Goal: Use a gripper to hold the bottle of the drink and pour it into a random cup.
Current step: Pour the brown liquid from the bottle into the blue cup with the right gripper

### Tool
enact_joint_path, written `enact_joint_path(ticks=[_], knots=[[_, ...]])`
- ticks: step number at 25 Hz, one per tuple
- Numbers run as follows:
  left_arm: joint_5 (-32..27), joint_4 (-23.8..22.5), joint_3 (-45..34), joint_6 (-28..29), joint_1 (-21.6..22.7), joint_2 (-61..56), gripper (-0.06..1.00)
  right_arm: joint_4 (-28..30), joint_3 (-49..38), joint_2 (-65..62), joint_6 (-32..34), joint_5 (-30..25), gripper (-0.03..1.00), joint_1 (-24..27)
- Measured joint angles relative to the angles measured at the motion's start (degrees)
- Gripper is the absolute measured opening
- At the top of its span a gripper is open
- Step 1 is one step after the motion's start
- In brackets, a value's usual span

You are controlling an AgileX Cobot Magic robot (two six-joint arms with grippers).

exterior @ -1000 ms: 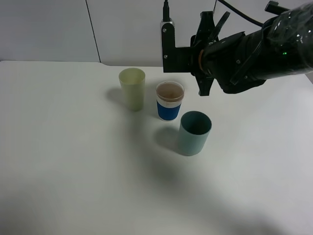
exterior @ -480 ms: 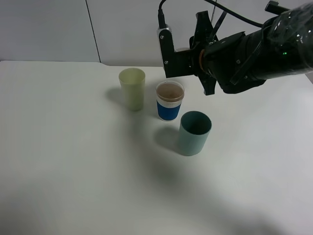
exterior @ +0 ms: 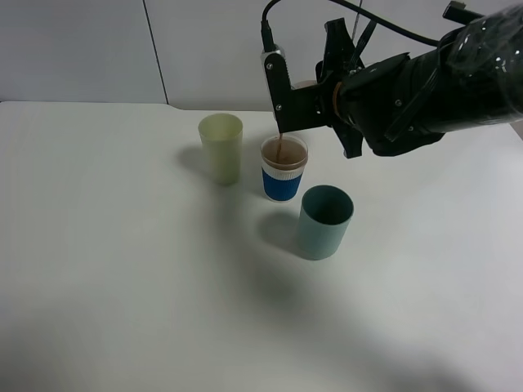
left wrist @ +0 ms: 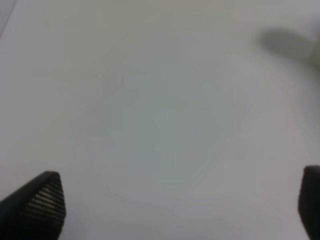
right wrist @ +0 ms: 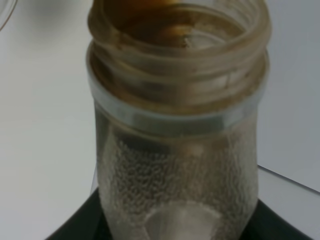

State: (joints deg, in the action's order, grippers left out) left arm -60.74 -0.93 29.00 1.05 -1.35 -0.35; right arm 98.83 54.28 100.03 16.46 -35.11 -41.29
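My right gripper [exterior: 302, 102] is shut on the bottle of the drink [right wrist: 177, 150] and holds it tipped above the cup [exterior: 283, 170], the short white one with a blue band. A thin brown stream [exterior: 280, 149] falls from the bottle into the cup, which holds brown liquid. In the exterior high view the gripper hides most of the bottle. In the right wrist view its wide clear neck fills the frame, with brown liquid at the mouth. My left gripper [left wrist: 177, 200] is open and empty over bare table; it is out of the exterior high view.
A pale yellow-green tumbler [exterior: 221, 147] stands just left of the cup. A teal cup [exterior: 325, 220] stands in front of it to the right. All stand on a white table [exterior: 122, 269] with a grey wall behind.
My right gripper has rolled further, tipping the bottle more over the blue-banded cup. A brown stream now runs into the cup. The cups have not moved.
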Motion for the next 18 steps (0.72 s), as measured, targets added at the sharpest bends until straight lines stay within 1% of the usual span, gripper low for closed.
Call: enact_joint_path(ticks=[18], knots=[[0.0,0.0,0.0,0.0,0.0,0.0,0.93,0.0,0.0,0.0,-2.3,-0.2,0.37,0.0]])
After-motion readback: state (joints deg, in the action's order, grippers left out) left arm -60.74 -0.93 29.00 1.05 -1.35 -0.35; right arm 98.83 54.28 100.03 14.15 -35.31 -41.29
